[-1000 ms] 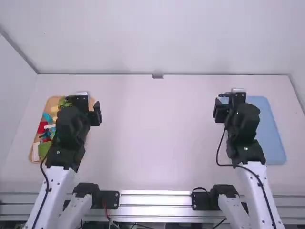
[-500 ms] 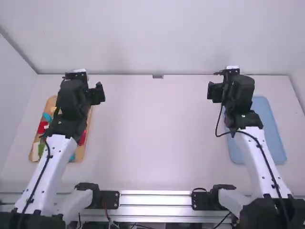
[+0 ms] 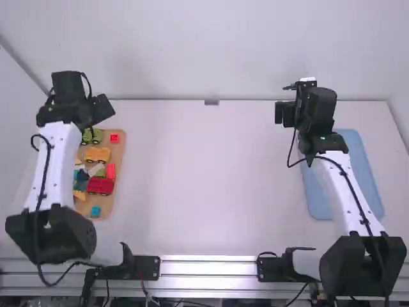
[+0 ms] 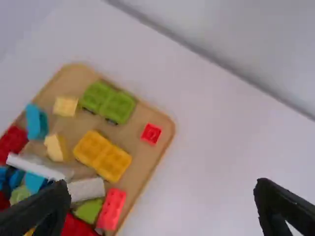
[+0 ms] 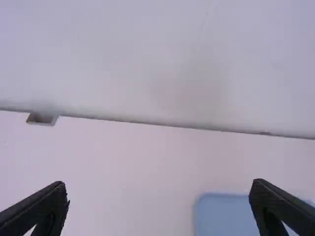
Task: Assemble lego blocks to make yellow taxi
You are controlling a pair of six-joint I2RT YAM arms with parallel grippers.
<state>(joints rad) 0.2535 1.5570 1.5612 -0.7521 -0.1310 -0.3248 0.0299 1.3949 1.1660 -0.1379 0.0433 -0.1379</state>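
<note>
High over the far end of the wooden tray point(image 3: 118, 157) hangs my left gripper point(image 3: 75, 109). The left wrist view shows my left gripper point(image 4: 162, 196) open and holding nothing. Beneath it in the tray lie a yellow wheeled block point(image 4: 102, 156), a green wheeled block point(image 4: 108, 102), a small red block point(image 4: 151, 133), a pale yellow block point(image 4: 65, 106), blue blocks point(image 4: 36, 121) and white pieces point(image 4: 86, 190). My right gripper point(image 3: 287, 112) is raised by the table's far edge on the right. From its wrist, the right gripper point(image 5: 160, 191) is open too, with nothing between its fingers.
A blue tray point(image 3: 348, 160) lies at the table's right side, partly under the right arm. The wall meets the table point(image 3: 204, 173) along its far edge, where a small grey bracket point(image 3: 211, 102) sits in the middle.
The left gripper has moved away from the camera and to the left, uncovering more of the wooden tray. The right gripper has shifted farther from the camera and slightly left.
</note>
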